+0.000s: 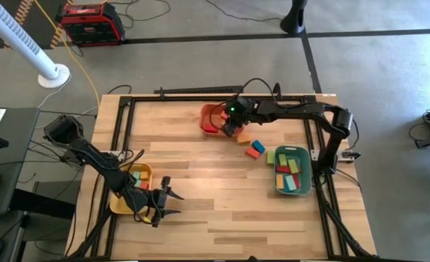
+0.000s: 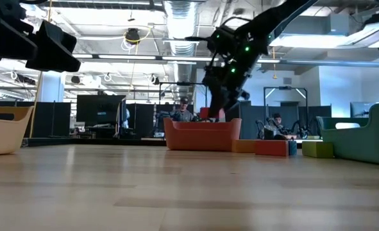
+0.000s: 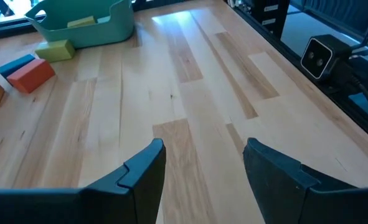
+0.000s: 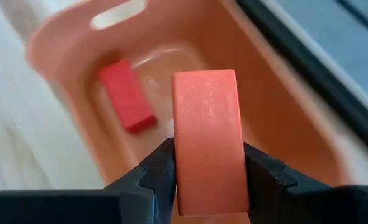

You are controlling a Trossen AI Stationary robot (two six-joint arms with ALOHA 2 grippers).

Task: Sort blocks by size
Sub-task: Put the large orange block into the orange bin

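Note:
My right gripper (image 4: 207, 177) is shut on an orange-red bar block (image 4: 207, 124) above the orange tray (image 4: 283, 130) at the table's far middle (image 1: 210, 120). One red block (image 4: 126, 95) lies flat on that tray's floor. Loose blocks lie on the table between the orange tray and the green tray (image 1: 292, 172): an orange one (image 1: 242, 140), a red one (image 1: 254, 150), a blue one (image 3: 15, 64) and a yellow-green one (image 3: 56, 50). My left gripper (image 3: 202, 168) stands open beside the yellow tray (image 1: 131, 185) at the near left, with nothing between its fingers. My right gripper pinches the bar block's two long sides (image 4: 179, 163) between its two fingers, near the end closest to the wrist. The fingers slant down and lie along the block, which sticks out past them. The block hangs clear above the orange tray.
The green tray holds several blocks (image 1: 291, 173), and the yellow tray holds a few (image 1: 140, 180). A black frame rail (image 1: 200, 94) borders the table. Bare wood lies across the middle and near right (image 1: 229, 196). People sit in the room beyond the table (image 2: 184, 112).

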